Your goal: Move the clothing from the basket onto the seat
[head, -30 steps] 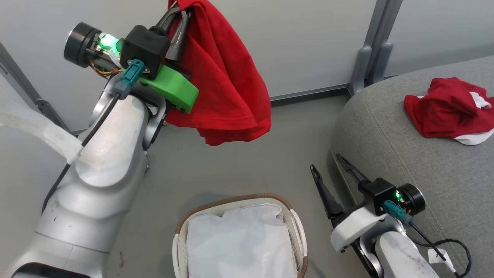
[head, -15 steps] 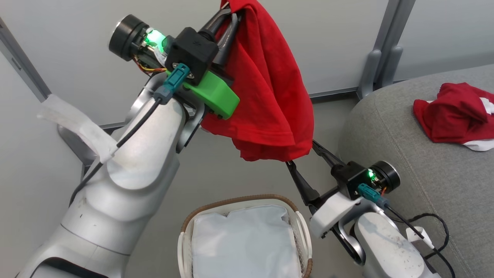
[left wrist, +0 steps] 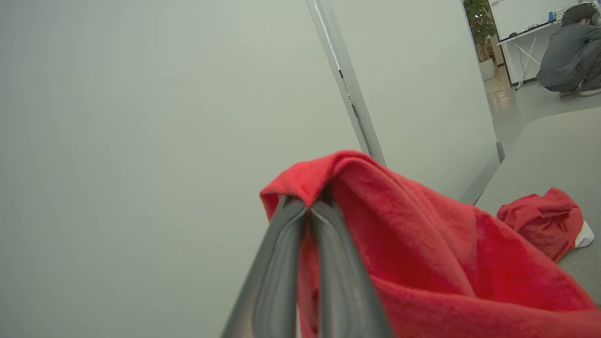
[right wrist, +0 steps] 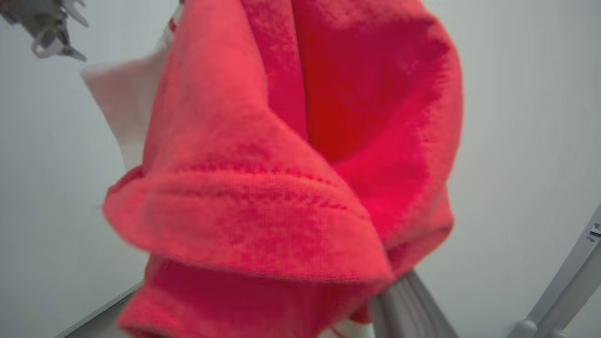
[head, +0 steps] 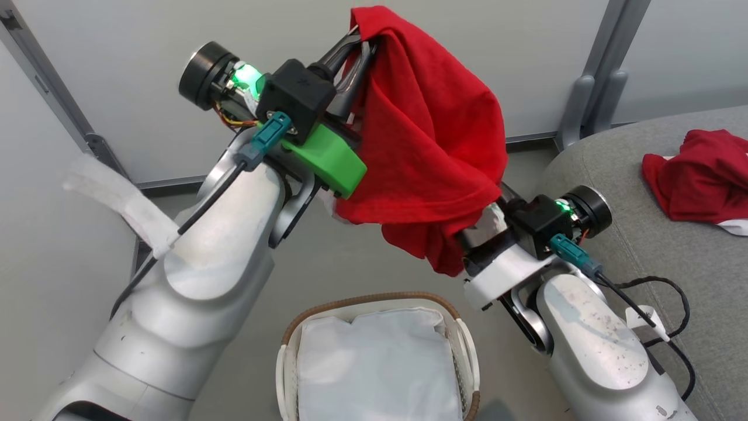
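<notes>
The bright red fabric garment [head: 432, 134] hangs from your left gripper [left wrist: 306, 206], fingers clamped on its top fold, clear of the white perforated basket [head: 374, 301]. Your right gripper [head: 476, 237] hides its fingers under the hem; spread unclear. Secure the hem before swinging to the grey upholstered seat [head: 643, 245].

The right gripper [head: 469, 235] is raised from beside the seat [head: 643, 251] and brought under the hanging red garment [head: 432, 134], whose lower hem is now draped over its fingers. The garment is carried rightward by the left gripper [head: 363, 42].
</notes>
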Robot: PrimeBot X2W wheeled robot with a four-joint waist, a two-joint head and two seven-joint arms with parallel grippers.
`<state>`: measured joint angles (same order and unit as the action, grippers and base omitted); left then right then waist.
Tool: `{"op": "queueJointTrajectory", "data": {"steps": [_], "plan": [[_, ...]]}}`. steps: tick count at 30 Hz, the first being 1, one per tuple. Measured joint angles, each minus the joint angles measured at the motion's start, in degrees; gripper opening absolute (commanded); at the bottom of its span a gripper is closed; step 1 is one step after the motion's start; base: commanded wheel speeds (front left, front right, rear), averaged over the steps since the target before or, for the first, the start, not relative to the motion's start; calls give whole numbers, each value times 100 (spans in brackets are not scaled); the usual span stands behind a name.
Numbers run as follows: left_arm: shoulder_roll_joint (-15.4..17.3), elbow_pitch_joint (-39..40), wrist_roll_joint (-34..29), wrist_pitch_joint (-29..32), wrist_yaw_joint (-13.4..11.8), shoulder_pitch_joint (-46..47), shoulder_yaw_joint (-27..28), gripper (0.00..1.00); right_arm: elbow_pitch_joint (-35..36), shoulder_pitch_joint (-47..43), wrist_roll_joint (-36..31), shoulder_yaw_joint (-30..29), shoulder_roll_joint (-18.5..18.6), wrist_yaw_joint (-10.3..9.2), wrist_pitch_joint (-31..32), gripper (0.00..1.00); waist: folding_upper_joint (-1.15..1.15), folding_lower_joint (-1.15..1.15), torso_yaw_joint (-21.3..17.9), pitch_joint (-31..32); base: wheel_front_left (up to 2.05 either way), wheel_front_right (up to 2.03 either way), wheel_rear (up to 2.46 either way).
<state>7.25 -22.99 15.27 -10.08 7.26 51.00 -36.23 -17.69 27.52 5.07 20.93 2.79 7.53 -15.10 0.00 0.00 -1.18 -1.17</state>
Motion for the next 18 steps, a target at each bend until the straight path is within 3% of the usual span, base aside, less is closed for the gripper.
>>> {"op": "queueJointTrajectory", "data": {"steps": [1, 12, 14, 16, 17, 18], "plan": [[31, -35, 38, -9, -5, -43, 20, 0, 70, -9, -1, -14, 0, 0, 0, 0, 0, 0, 1, -7, 0, 0, 0], [221, -461, 390, -167, -71, -459, 249, 0, 559, -236, -65, -234, 0, 0, 1, 0, 0, 0, -55, -111, 0, 0, 0], [220, -547, 498, -221, -75, -587, 283, 27, 620, -262, -73, -326, 0, 0, 1, 0, 0, 0, -65, -132, 0, 0, 0], [205, -620, 548, -287, -92, -718, 305, 62, 662, -303, -90, -426, 0, 0, 1, 0, 0, 0, -71, -153, 0, 0, 0], [176, -654, 595, -322, -121, -803, 328, 100, 677, -319, -99, -475, 1, 0, 1, 0, 0, 0, -72, -163, 0, 0, 0], [135, -688, 626, -365, -121, -898, 346, 100, 693, -324, -109, -530, 1, 0, 1, 0, 0, 0, -71, -174, 0, 0, 0]]}}
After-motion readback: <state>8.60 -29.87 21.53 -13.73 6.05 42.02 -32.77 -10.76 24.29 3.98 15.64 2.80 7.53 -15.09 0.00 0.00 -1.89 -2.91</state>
